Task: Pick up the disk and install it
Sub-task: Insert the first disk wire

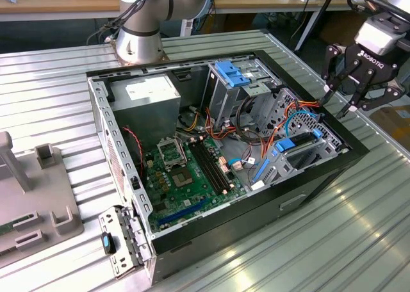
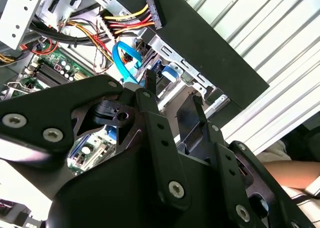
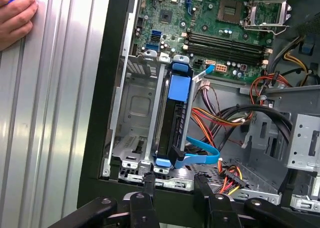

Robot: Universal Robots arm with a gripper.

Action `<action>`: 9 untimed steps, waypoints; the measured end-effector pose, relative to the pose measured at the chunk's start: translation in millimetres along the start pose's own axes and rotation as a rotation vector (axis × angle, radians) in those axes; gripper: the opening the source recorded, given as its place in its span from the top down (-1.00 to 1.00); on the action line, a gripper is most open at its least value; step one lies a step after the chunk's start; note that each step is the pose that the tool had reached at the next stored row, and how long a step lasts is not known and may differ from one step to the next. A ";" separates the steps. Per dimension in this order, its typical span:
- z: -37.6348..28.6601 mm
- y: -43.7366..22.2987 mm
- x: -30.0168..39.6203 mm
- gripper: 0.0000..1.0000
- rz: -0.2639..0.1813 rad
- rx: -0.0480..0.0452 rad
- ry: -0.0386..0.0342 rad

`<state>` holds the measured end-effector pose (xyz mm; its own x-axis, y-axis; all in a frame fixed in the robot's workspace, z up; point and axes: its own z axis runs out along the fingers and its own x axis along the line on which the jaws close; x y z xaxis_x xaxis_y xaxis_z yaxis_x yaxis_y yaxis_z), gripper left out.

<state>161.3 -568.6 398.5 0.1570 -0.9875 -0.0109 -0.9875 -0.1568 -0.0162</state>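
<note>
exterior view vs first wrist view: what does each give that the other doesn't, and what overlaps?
Exterior view: the arm's base behind the open case, the grey power-supply box, and a grey fixture on the ribbed table at the exterior view's left. First wrist view: a person's hand on the table. Both: the motherboard, the disk sitting edge-on in its cage, and the open gripper at the case's edge near the disk, holding nothing.

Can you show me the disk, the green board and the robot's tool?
disk (image 3: 180, 88): first wrist view, on its blue bracket.
green board (image 1: 190, 180): exterior view, on its middle.
tool (image 1: 337, 103): exterior view, midway between its open fingertips.
</note>
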 end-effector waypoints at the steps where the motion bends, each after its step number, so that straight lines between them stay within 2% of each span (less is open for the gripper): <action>1: 0.0 -0.2 -0.4 0.11 -0.003 0.0000 0.0001; 9: 0.1 -1.0 -1.4 0.11 -0.019 -0.0002 -0.0003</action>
<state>162.1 -567.0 398.5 0.1756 -0.9844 -0.0109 -0.9844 -0.1754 -0.0162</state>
